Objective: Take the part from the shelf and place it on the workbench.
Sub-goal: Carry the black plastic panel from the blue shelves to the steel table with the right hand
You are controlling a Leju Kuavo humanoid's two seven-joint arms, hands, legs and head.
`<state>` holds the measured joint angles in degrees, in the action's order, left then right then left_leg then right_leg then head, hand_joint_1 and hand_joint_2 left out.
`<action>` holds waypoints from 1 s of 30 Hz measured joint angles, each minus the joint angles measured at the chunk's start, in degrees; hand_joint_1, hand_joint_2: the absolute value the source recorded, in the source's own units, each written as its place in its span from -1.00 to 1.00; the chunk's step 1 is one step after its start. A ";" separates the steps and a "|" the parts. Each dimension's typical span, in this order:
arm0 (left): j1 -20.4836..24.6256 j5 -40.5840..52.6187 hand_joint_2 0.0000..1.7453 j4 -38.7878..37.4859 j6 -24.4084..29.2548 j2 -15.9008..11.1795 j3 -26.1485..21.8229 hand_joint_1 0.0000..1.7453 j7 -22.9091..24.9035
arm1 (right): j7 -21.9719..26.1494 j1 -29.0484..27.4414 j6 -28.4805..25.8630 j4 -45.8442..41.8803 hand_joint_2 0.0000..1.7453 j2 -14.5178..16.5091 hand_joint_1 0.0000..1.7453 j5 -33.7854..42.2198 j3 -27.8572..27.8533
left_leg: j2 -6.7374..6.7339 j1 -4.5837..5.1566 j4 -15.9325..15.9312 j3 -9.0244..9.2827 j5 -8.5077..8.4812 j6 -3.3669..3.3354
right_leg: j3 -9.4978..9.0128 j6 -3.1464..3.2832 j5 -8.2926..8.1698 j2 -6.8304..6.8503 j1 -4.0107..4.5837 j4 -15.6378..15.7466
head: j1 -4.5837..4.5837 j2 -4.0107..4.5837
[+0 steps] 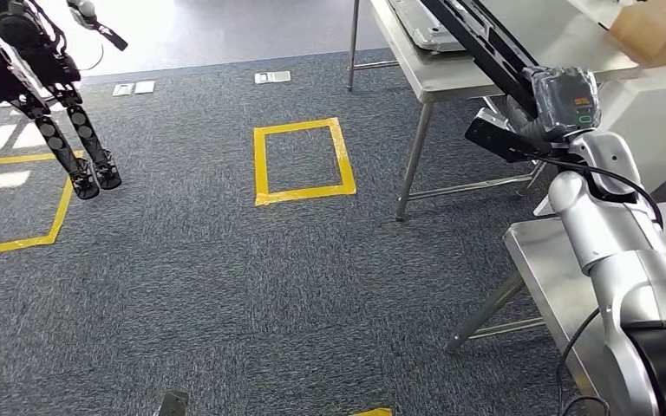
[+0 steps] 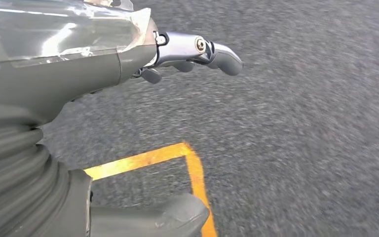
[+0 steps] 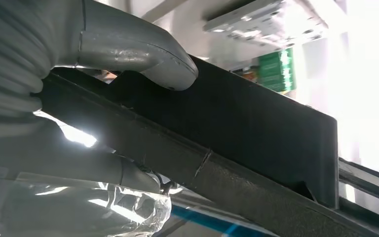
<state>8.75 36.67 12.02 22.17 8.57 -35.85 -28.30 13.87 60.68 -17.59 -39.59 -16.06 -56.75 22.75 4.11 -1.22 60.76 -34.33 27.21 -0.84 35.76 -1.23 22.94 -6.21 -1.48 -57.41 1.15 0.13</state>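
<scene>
Black part (image 1: 486, 43): long dark bar, clamped in my right hand (image 3: 79, 98), held up over the near edge of the grey table (image 1: 451, 74).
Grip: thumb (image 3: 143, 54) lies across one face of the part, fingers (image 3: 103, 170) press the opposite face; the bar passes between them.
Part relative to fingers: most of its length runs out beyond my hand; in the head view the short dark piece below the wrist is the wrist camera's mount.
Long axis: diagonal in the head view, from near my wrist up and to the left across the table, tilted, not level.
Writing: small green marks on the wrist unit (image 1: 568, 100), too small to read; green packaging behind the part in the right wrist view, print not legible.
Left hand (image 2: 192, 52): holds nothing, fingers loosely curled and close together, above grey carpet (image 1: 182, 260) with a corner of yellow tape (image 2: 187, 158).
Floor: yellow tape square (image 1: 303, 162) on the carpet, left of the table leg.
Other robot (image 1: 43, 87): dark legs standing at far left, by another tape outline.
Box (image 1: 659, 26): brown cardboard on the table, well apart from the part.
Second table (image 1: 546, 269): grey top under my right arm.
</scene>
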 joint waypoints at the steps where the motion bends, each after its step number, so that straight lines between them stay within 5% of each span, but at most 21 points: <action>1: 0.00 -0.08 1.00 0.00 0.04 0.02 0.00 -1.00 -0.60 | -0.05 0.06 -0.02 0.02 1.00 -0.03 0.94 -0.02 -0.03 | 0.63 0.06 -1.35 0.58 -0.32 -0.11 | 0.29 -0.42 -0.21 -0.65 0.00 0.03 | -0.03 0.00; 3: 0.09 -0.48 1.00 0.00 0.19 0.10 -0.01 -1.00 -1.67 | -0.08 0.06 -0.05 0.10 1.00 -0.39 0.94 -0.06 -0.09 | -0.58 0.52 -1.75 0.58 -0.63 -0.84 | 1.00 -1.35 -0.71 -1.70 -0.06 0.28 | -0.04 0.00; 5: 0.25 -0.80 1.00 0.03 0.48 0.17 -0.04 -1.00 -2.72 | 0.01 0.03 -0.08 0.26 1.00 -1.02 0.94 -0.09 -0.23 | -1.98 0.80 -2.47 0.60 -1.33 -2.08 | 2.35 -1.63 0.12 0.58 0.06 -1.25 | -0.20 0.00; 7: 0.19 -0.84 1.00 0.06 0.98 0.17 -0.08 -1.00 -3.79 | 0.13 0.05 -0.10 0.44 1.00 -1.36 0.94 -0.10 -0.39 | -3.45 1.06 -2.90 0.46 -1.78 -2.94 | 5.24 -1.22 3.18 4.27 0.24 -7.20 | -0.44 0.00; 10: -0.01 -1.00 1.00 0.07 1.69 0.22 -0.20 -1.00 -5.16 | 0.45 -0.19 -0.15 0.87 1.00 -1.33 0.94 -0.14 -0.46 | -5.88 1.51 -2.87 0.07 -1.85 -3.19 | 8.79 -1.36 6.77 5.42 0.34 -16.31 | -0.56 0.00; 12: -0.02 -1.21 1.00 0.07 1.88 0.30 -0.33 -1.00 -5.92 | 0.42 -0.36 -0.27 1.19 1.00 -1.36 0.94 -0.30 -0.53 | -7.50 1.70 -2.84 -0.03 -1.86 -3.20 | 5.91 -2.02 5.47 6.13 0.35 -12.55 | -0.57 0.00; 15: -0.02 -1.59 1.00 0.07 2.10 0.38 -0.50 -1.00 -7.09 | -0.26 -0.19 -0.91 1.43 1.00 -1.40 0.94 -1.24 -0.67 | -9.58 2.19 -2.70 0.03 -1.70 -2.90 | -1.00 -1.94 2.47 10.10 1.00 -1.31 | -0.56 0.00; 16: -0.03 -1.72 1.00 0.07 2.25 0.41 -0.61 -1.00 -7.35 | -0.56 -0.11 -1.18 1.54 1.00 -1.46 0.94 -1.65 -0.68 | -10.21 2.40 -2.62 0.06 -1.62 -2.74 | -1.74 -1.59 2.07 10.76 1.28 0.12 | -0.56 0.00; 18: -0.03 -1.92 1.00 0.07 2.54 0.49 -0.84 -1.00 -7.68 | -1.07 -0.03 -1.59 1.95 1.00 -1.75 0.94 -2.47 -0.69 | -11.48 2.55 -2.51 0.16 -1.45 -2.41 | -1.63 -0.95 1.68 9.58 1.30 0.40 | -0.48 0.00; 19: -0.01 -1.94 1.00 0.07 2.62 0.49 -0.92 -1.00 -7.82 | -1.25 0.00 -1.73 2.19 1.00 -1.94 0.94 -2.79 -0.71 | -11.45 2.43 -2.25 0.12 -1.16 -2.15 | -1.62 -0.71 1.52 8.94 0.98 0.49 | -0.51 0.00; 21: -0.05 -1.96 1.00 0.07 2.87 0.46 -1.10 -1.00 -8.09 | -1.56 0.25 -2.04 2.66 1.00 -2.09 0.94 -3.34 -0.71 | -8.60 1.91 0.70 -1.04 0.98 -1.38 | -1.68 0.01 1.16 7.68 0.27 0.64 | -0.44 0.00; 23: -0.31 -1.96 1.00 0.06 3.08 0.45 -1.35 -1.00 -8.23 | -1.76 0.53 -2.27 3.09 1.00 -1.85 0.94 -3.64 -0.68 | -5.06 1.33 7.83 -4.07 4.76 -0.64 | -1.57 0.44 0.97 6.26 0.11 0.66 | -0.37 0.00; 25: -0.57 -1.96 1.00 0.05 3.16 0.46 -1.55 -1.00 -8.27 | -1.84 0.58 -2.34 3.50 1.00 -1.58 0.94 -3.85 -0.60 | -4.22 0.97 13.73 -6.78 6.67 -0.21 | -1.51 0.46 0.92 4.61 0.13 0.62 | -0.36 0.00; 26: -0.62 -1.96 1.00 0.04 3.21 0.46 -1.63 -1.00 -8.33 | -1.87 0.57 -2.37 3.70 1.00 -1.51 0.94 -3.97 -0.55 | -4.09 0.79 13.88 -6.89 6.01 -0.08 | -1.51 0.43 0.90 3.75 0.09 0.55 | -0.34 0.00; 28: -0.64 -2.00 1.00 0.04 3.28 0.45 -1.78 -1.00 -8.61 | -2.20 0.68 -2.42 4.05 1.00 -1.43 0.94 -4.46 -0.47 | -3.09 0.28 8.20 -4.24 2.27 0.12 | -1.49 0.33 0.87 2.11 -0.08 0.31 | -0.30 0.00; 30: -0.65 -2.11 1.00 0.04 3.28 0.47 -1.87 -1.00 -8.94 | -2.77 1.07 -2.52 4.38 1.00 -1.38 0.94 -5.08 -0.42 | -0.10 -0.30 1.39 -1.10 -0.39 0.31 | -0.99 -0.03 0.75 0.62 -0.04 -0.09 | -0.37 0.00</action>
<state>8.10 34.55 12.07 25.45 9.04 -37.71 -37.24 11.10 61.76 -20.11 -35.22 -17.44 -61.82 22.33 4.01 -1.52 62.15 -35.42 26.82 -0.53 34.77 -1.27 23.70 -5.58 -1.52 -57.50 0.79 0.13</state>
